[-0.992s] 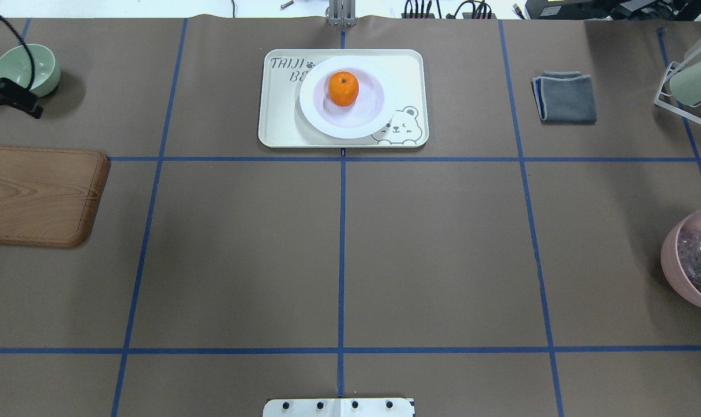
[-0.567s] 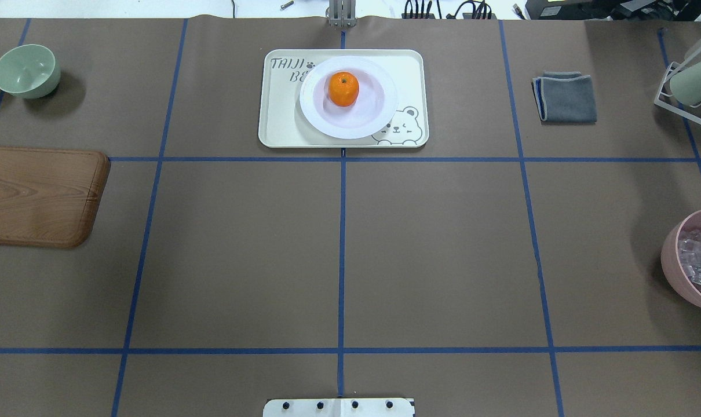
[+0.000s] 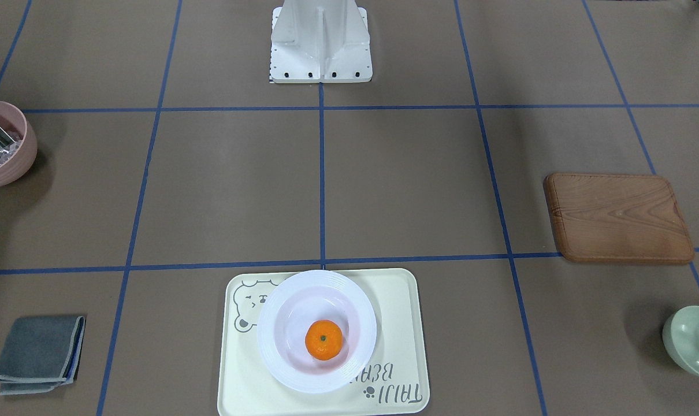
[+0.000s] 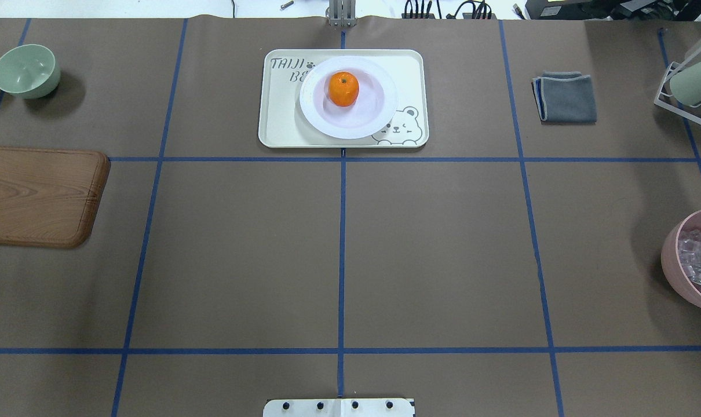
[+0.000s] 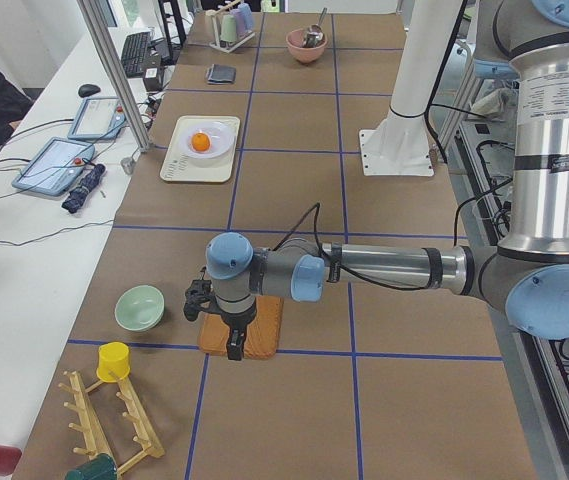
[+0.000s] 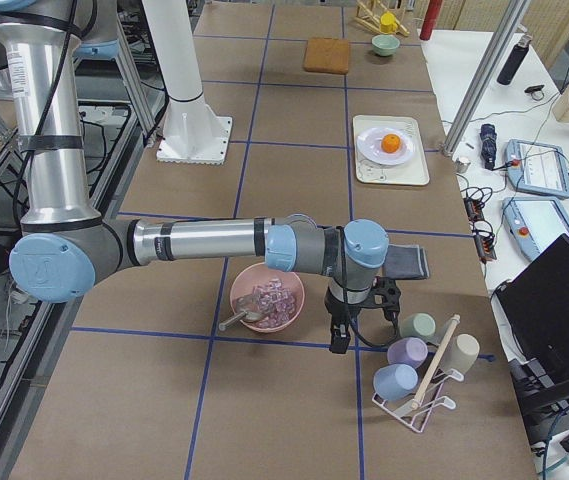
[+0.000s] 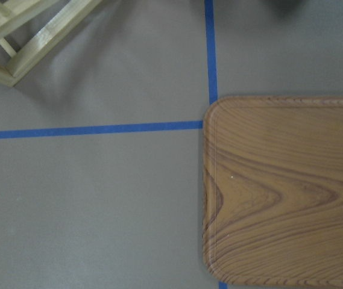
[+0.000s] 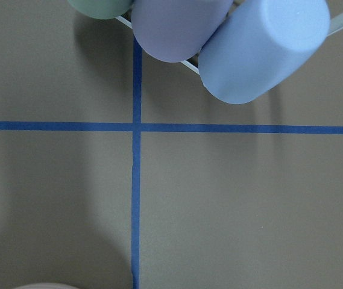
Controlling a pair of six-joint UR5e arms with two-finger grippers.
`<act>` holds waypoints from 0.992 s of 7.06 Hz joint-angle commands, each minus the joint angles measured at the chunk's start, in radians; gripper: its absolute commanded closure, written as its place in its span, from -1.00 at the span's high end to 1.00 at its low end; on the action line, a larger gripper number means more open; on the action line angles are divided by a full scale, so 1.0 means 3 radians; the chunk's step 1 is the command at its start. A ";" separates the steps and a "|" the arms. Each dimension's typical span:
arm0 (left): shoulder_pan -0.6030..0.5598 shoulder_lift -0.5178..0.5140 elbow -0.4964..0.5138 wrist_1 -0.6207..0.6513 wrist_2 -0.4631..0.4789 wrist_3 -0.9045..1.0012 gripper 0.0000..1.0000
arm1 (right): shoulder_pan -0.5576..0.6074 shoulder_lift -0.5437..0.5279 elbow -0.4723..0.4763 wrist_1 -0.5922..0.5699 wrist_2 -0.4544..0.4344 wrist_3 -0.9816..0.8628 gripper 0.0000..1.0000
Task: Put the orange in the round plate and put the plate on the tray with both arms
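Brown paper gridded with blue tape covers the desk (image 4: 431, 249). Left pincer (image 5: 234, 348) hangs above the wooden board (image 5: 267, 325) at its edge, and right pincer (image 6: 337, 343) hangs between the pink bowl (image 6: 264, 298) and the cup rack (image 6: 419, 365). Both are wide open. Well away from both, the orange (image 4: 343, 88) sits in the round plate (image 4: 356, 120), which rests on the tray (image 4: 278, 121).

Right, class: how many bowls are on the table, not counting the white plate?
2. The pale green bowl sits at the robot's left end, beyond the wooden board; the pink bowl sits at its right end, nearer the robot. None looks hidden.
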 commanded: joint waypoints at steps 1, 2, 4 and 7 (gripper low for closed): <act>-0.0047 -0.0029 -0.0010 0.0137 -0.0042 0.0088 0.97 | 0.0000 -0.0023 0.0001 -0.0001 0.0099 0.0006 1.00; -0.0047 -0.0040 -0.0005 0.0138 -0.0042 0.0083 0.97 | 0.0000 -0.0033 -0.0004 -0.0001 0.0100 0.0006 1.00; -0.0047 -0.0045 -0.0010 0.0138 -0.0042 0.0083 0.97 | 0.0000 -0.0033 -0.0019 0.0004 0.0100 0.0006 1.00; -0.0047 -0.0060 -0.0005 0.0138 -0.0042 0.0083 0.97 | 0.0000 -0.0033 -0.0030 0.0009 0.0105 0.0006 1.00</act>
